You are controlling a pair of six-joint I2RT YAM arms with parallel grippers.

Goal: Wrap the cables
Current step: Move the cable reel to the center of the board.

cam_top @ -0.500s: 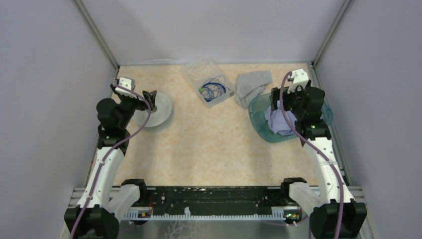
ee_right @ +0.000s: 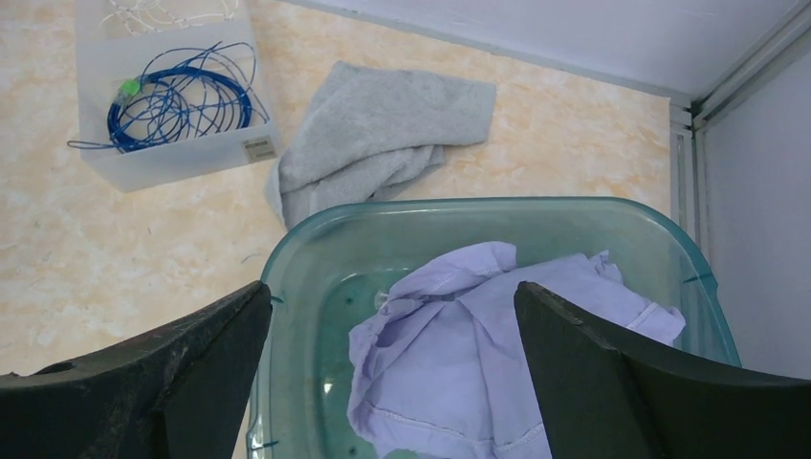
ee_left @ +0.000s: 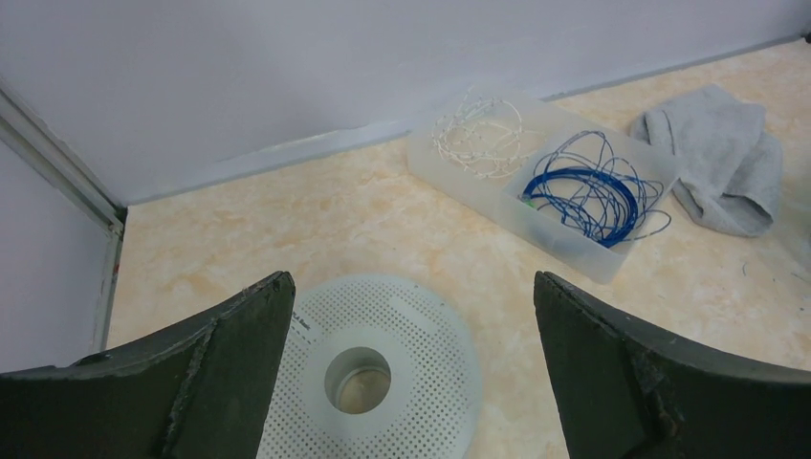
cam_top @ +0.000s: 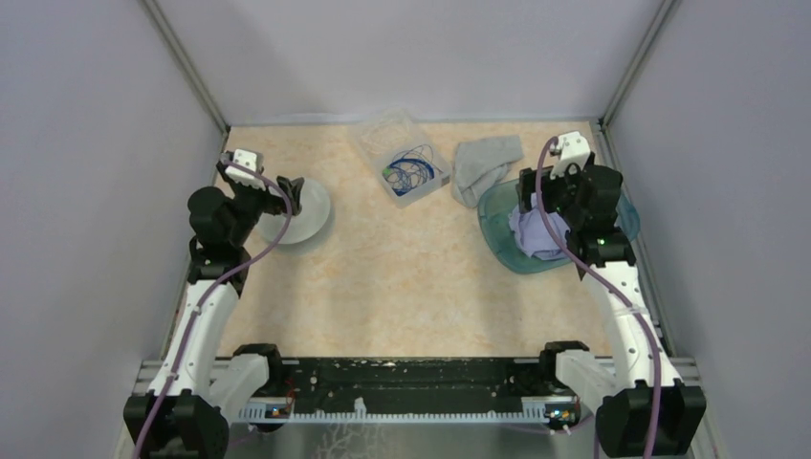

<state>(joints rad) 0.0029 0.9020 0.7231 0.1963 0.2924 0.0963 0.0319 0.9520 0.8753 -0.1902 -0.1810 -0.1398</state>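
Since the earlier frame the left gripper (ee_left: 411, 287) has barely moved above the pale grey spool (ee_left: 421, 363); the right arm and all loose items are unchanged. The left gripper hangs over the spool with its fingers spread wide and nothing between them. The spool lies flat on the counter (cam_top: 402, 277) at the far left, perforated flange up. The right gripper (ee_right: 392, 292) is likewise spread wide and empty, poised above the green translucent basin (ee_right: 478, 206) at the right. A crumpled lilac cloth (ee_right: 478, 344) lies inside the basin. A grey towel (ee_right: 383, 134) sits bunched on the counter just beyond the basin's far left corner. Left of the towel stands a clear tray (ee_right: 182, 163), holding a coil of blue wire (ee_right: 172, 100) in its nearer compartment and a tangle of white wire (ee_left: 478, 139) in its farther one. The cables (ee_right: 251, 256) show as the blue and white wire in the tray, and there is a faint thin dark strand on the counter, just near of the towel and beside the basin's far left corner. Their full run cannot be made out.
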